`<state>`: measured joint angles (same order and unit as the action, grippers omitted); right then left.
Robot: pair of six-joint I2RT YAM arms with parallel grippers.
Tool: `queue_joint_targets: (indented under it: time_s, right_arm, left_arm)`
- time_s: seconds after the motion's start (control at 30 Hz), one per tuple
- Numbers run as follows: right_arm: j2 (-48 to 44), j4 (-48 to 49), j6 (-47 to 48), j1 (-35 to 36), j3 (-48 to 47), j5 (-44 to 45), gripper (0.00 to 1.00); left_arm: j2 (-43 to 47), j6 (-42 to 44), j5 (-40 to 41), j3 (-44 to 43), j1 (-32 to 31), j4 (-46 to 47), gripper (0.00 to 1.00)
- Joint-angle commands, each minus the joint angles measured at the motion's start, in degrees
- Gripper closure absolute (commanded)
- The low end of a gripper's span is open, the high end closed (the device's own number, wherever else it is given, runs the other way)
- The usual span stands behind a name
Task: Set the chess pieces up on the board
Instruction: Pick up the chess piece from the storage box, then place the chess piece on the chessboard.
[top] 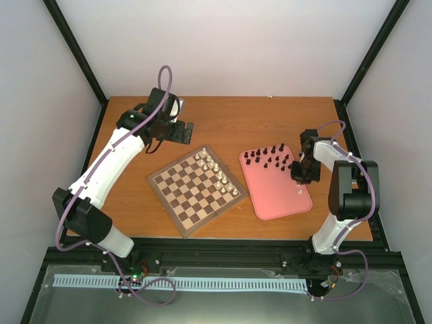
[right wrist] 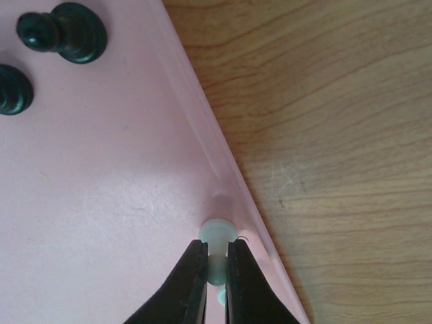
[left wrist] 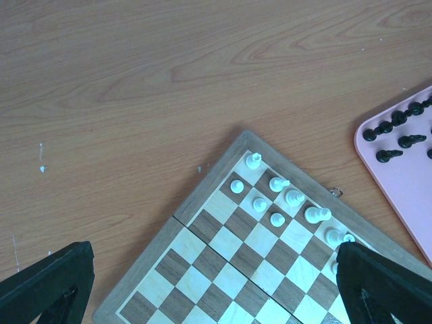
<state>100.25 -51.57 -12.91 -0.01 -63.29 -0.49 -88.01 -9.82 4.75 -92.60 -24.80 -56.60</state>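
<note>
Right fingers [right wrist: 200, 263]: closed on a white piece [right wrist: 216, 233], pinching it just under its round head. The piece sits at the tray [right wrist: 101, 202] rim, lower right of the tray in the top view. It looks upright, long axis roughly along the fingers; its base is mostly hidden, so lift-off cannot be told.

Left fingers [top: 182, 129]: wide open, holding nothing, hovering over the table [top: 229, 118] just beyond the board's upper corner.

Board [top: 196, 191]: centre of the top view, turned diamond-wise, left of the tray and close beside it. White pieces [top: 212, 169] stand along its upper-right edge, the side facing the tray. Black pieces [top: 270, 156] crowd the upper end of the tray, all upright, though some look tipped in the slanted left wrist view.

Key relation: the gripped piece lies right of the board, so the carry runs leftward in the top view, over the tray's bare middle, toward the white rows. The right arm has the piece and is nearer. Judged risk: a thin grip on a tiny piece may let it tilt on the lift.
</note>
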Motion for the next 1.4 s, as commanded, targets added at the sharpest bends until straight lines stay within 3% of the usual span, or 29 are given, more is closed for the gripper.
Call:
queue_joint_targets:
  time_s: [0.0, 0.23, 0.47, 0.6, 0.9, 1.37]
  right_arm:
    - [0.13, -0.01, 0.24, -0.16, -0.88, 0.25, 0.97]
    - [-7.27, -3.72, -1.31, 0.95, -2.77, -1.56, 0.97]
    - [-12.24, -8.08, -5.27, 12.04, -8.47, -2.80, 0.97]
    - [-8.77, -9.47, -8.51, 24.46, -13.78, -1.19, 0.97]
    - [-2.14, -11.86, -11.35, 38.96, -21.92, -0.57, 0.97]
    - [11.38, -10.71, -8.65, 44.71, -35.62, -4.71, 0.97]
  left_arm:
    - [1.36, -0.01, -0.01, -0.13, 0.54, 0.33, 0.00]
    - [1.95, -0.18, 0.03, 0.46, 0.54, 0.32, 0.00]
    - [2.37, -0.61, -0.08, 0.36, 0.54, 0.24, 0.00]
    - [2.25, -1.04, -0.71, 0.20, 0.52, 0.19, 0.00]
    - [3.32, -1.25, 1.31, 0.34, 0.54, 0.06, 0.00]
    - [7.40, -4.46, 5.47, -2.66, 3.75, -1.28, 0.00]
